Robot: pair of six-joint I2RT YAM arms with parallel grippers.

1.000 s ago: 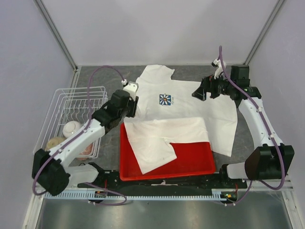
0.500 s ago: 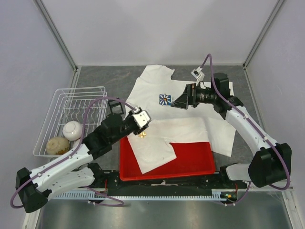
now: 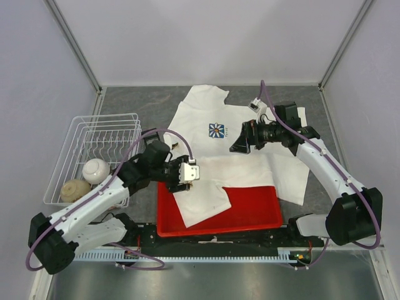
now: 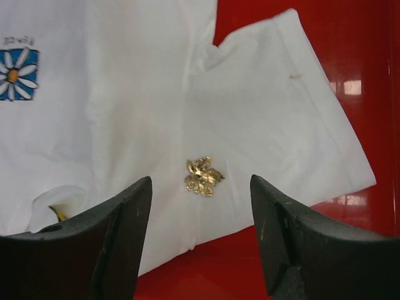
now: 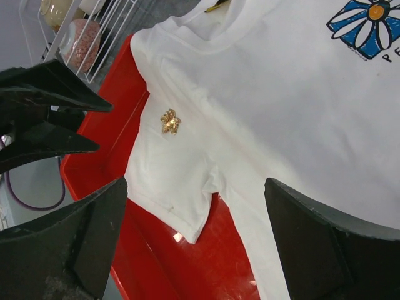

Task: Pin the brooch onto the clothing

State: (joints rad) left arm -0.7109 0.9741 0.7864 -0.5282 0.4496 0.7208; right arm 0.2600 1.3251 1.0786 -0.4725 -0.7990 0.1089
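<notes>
My left claw (image 3: 189,174) hangs wide open with nothing in it. The brooch (image 4: 203,177) sits just beyond, framed between my fingers, on a folded flap of the white T-shirt (image 4: 125,94) draped over the red tray (image 4: 369,62). It looks light, stiff and slippery (a leafy gold thing, thin at the edges), so I'd pinch it across its body, not its tips. The cloth beneath is soft and may bunch. Farther off, above the shirt near the daisy print (image 5: 369,22), my right claw (image 5: 195,187) hovers — spread wide, empty.
</notes>
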